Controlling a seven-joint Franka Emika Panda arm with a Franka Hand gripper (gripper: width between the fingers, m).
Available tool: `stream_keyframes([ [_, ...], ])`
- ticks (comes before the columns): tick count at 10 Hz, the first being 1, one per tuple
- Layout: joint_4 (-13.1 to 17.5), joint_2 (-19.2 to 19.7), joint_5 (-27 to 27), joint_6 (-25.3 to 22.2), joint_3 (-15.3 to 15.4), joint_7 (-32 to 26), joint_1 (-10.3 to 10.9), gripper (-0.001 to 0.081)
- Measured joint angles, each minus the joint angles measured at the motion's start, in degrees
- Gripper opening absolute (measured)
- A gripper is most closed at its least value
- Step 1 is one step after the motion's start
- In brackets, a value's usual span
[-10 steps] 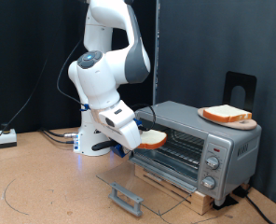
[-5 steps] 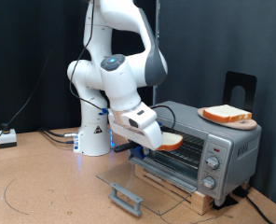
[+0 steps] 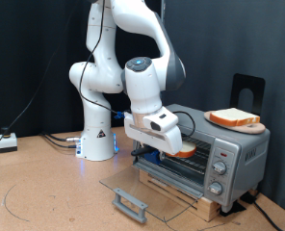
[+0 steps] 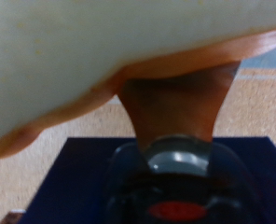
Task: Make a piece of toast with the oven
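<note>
The silver-grey oven (image 3: 215, 144) stands at the exterior view's right with its glass door (image 3: 133, 188) dropped open and flat. My gripper (image 3: 171, 142) is shut on a spatula that carries a slice of toast (image 3: 184, 151) and holds it level inside the oven's opening, over the wire rack. In the wrist view the pale slice with tan crust (image 4: 91, 56) fills the upper part of the picture, very close to the camera. A second, alike slice (image 3: 234, 117) lies on a wooden board (image 3: 250, 127) on top of the oven.
The oven's two knobs (image 3: 219, 166) face the exterior view's bottom right. The door's grey bar handle (image 3: 130, 204) sticks out low in front. A black stand (image 3: 248, 89) rises behind the oven. Cables and a small box (image 3: 6, 142) lie at the left.
The arm has swung to the exterior view's right, carrying the toast from in front of the open door into the oven's opening.
</note>
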Motion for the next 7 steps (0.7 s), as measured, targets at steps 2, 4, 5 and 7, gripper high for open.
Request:
stream_keyframes([
  [2,-1.25,0.03,-3.35,3.5,0.72,-0.01,-0.09,0.0396],
  [4,-1.19,-0.12,-3.43,2.63,0.37,-1.6,-0.08,0.0396],
  [5,-1.11,-0.43,-3.42,1.55,-0.08,-2.8,-0.08,0.0396],
  [7,-1.09,-1.02,-4.44,0.9,-0.43,-3.62,-0.09,0.0396],
])
